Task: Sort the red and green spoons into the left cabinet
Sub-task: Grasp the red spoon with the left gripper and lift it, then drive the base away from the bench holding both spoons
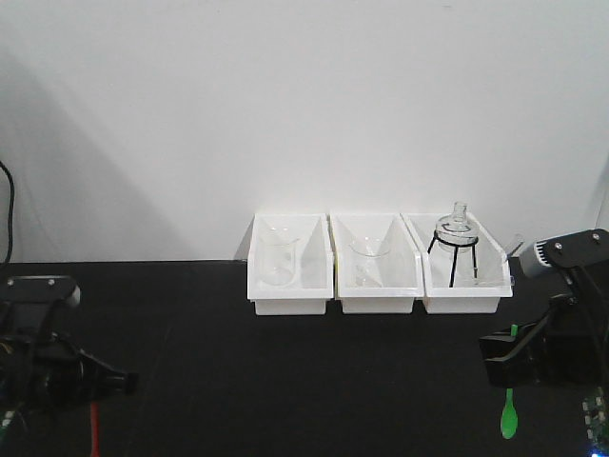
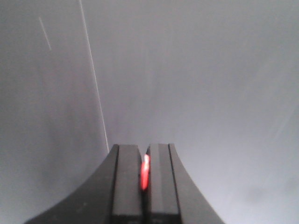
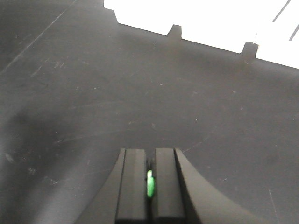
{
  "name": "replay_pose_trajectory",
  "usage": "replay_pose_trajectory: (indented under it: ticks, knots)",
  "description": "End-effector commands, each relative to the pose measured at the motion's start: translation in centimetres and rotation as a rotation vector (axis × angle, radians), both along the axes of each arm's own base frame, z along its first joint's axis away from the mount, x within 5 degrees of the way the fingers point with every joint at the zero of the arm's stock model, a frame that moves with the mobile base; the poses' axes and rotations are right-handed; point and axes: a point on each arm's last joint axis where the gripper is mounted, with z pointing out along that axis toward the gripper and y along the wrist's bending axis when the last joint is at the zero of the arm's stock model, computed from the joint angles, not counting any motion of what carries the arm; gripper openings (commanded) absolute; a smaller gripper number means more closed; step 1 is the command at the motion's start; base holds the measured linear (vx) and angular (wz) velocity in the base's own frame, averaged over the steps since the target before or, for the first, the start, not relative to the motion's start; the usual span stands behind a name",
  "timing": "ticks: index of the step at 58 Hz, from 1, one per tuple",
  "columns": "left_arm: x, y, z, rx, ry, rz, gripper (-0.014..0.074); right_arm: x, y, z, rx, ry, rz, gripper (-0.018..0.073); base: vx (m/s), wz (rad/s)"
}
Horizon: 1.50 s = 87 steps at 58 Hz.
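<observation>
1. Left hand (image 1: 114, 381) sits low at the near-left corner, jaws pinched narrow on the red spoon (image 1: 94, 424), which hangs straight down under it. In the wrist view only a red sliver shows between the pads.
2. Right hand (image 1: 504, 357) mirrors it at the near-right, clamped on the handle of the green spoon (image 1: 510, 414), bowl end dangling. The high grip looks chosen so each spoon hangs free and can drop in bowl-first.
3. Both spoons are in hand and neither is sorted yet. The left bin (image 1: 288, 305) stands at the back, well apart from both hands.
4. That bin already holds a beaker (image 1: 279, 259), but the spoons are meant for the left cabinet, not for it.
5. Right arm has the longer trip, I reckon, but it need not pass the middle bin (image 1: 377, 303) or the right bin (image 1: 461, 303), where a flask (image 1: 458, 227) perches on a black stand (image 1: 452, 257).
6. Tabletop (image 1: 285, 381) is matt black and faintly scuffed in the right wrist view, with the three white bins side by side.
7. Behind them is a plain white wall (image 1: 285, 95), and a dark cable (image 1: 9, 209) trails at the far left edge.
</observation>
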Motion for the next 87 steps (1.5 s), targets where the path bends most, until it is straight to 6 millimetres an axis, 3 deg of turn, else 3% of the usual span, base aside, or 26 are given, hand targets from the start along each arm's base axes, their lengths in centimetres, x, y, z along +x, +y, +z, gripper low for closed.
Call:
replay_pose_trajectory:
  ticks: [1,16,27,45,56,70,87]
  knots:
    - [-1.2,0.4,5.2,-0.047,-0.225,0.036,-0.0003,-0.2,-0.3,2.3,0.030,-0.097,-0.039,-0.0003,0.00,0.00]
    - [-6.1,1.5,11.2,0.012,-0.458,0.008,-0.0003,-2.1,-0.3,4.6,0.031,-0.181,-0.037,-0.0003,0.00,0.00]
    - [-10.0,2.3,13.2,-0.001,-0.566,0.013,-0.0003,-5.0,-0.5,6.6,0.029,-0.283,-0.044,-0.0003,0.00,0.00]
    - [-15.5,3.7,11.9,-0.023,-0.737,0.067,-0.0003,-11.2,-1.1,6.4,0.029,-0.421,-0.098,-0.0003,0.00,0.00]
    - [-17.5,4.0,11.2,-0.029,-0.766,0.069,-0.0003,-14.1,-1.3,6.3,0.035,-0.495,-0.112,-0.0003,0.00,0.00]
    - [-18.3,4.0,10.9,-0.039,-0.744,0.057,-0.0003,-15.6,-1.3,6.7,0.047,-0.532,-0.106,-0.0003,0.00,0.00]
    - [-18.3,4.0,10.9,-0.038,-0.738,0.055,-0.0003,-15.8,-1.3,6.8,0.045,-0.536,-0.102,-0.0003,0.00,0.00]
